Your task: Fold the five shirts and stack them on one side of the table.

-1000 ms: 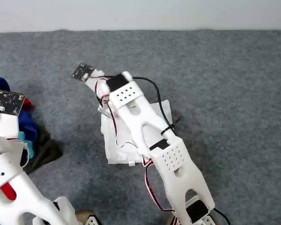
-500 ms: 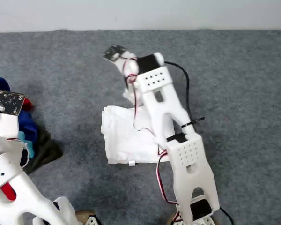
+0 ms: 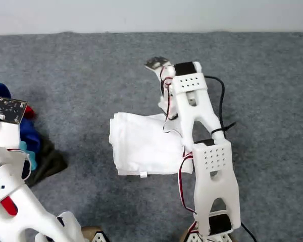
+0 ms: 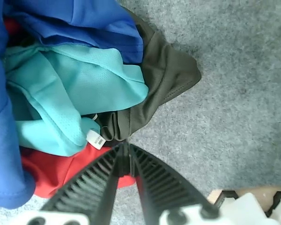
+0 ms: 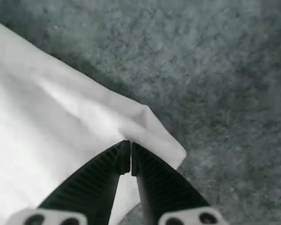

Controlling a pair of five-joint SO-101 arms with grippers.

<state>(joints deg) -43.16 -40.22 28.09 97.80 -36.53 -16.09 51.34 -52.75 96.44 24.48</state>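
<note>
Plain white shirt [image 3: 141, 143], speckled grey table [image 3: 262, 75]

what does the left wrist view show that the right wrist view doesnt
Left wrist: a pile of a blue shirt, a teal shirt, a red shirt and a dark shirt, with the left claw shut at its edge.
Right wrist: a white shirt, with the right claw shut over its corner.
Both: the grey table and a shut claw.
</note>
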